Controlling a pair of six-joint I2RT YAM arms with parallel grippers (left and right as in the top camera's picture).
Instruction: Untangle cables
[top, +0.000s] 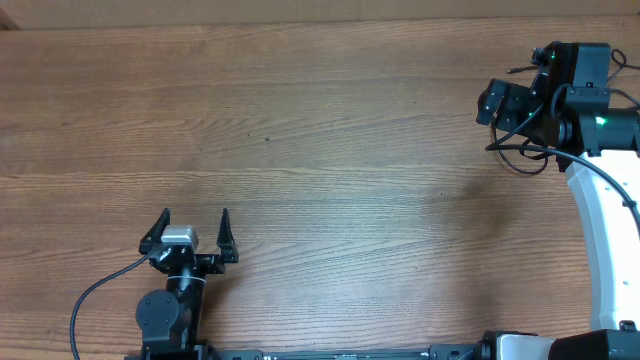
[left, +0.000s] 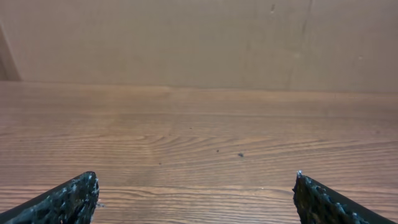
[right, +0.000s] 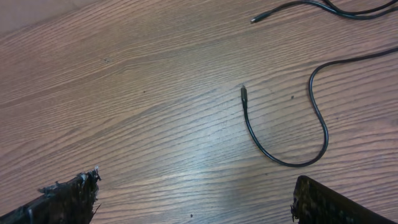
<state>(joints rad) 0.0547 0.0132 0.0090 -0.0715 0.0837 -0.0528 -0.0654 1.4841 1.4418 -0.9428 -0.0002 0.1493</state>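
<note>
Black cables (right: 292, 165) are lying on the counter (top: 320, 150) just ahead of the right gripper (right: 196, 182), its fingers (right: 68, 199) standing wide apart, empty. The left gripper (top: 195, 216) is also gaping, well apart from them. Untangling is seemingly just starting; the next move is calling for reaching one cable.

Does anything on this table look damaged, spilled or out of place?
Nothing looks damaged or spilled. Only the thin black cables lie untidily on the wooden table in the right wrist view: one curls in a loose hook, another runs off the top edge. Whether they cross is out of view.
</note>
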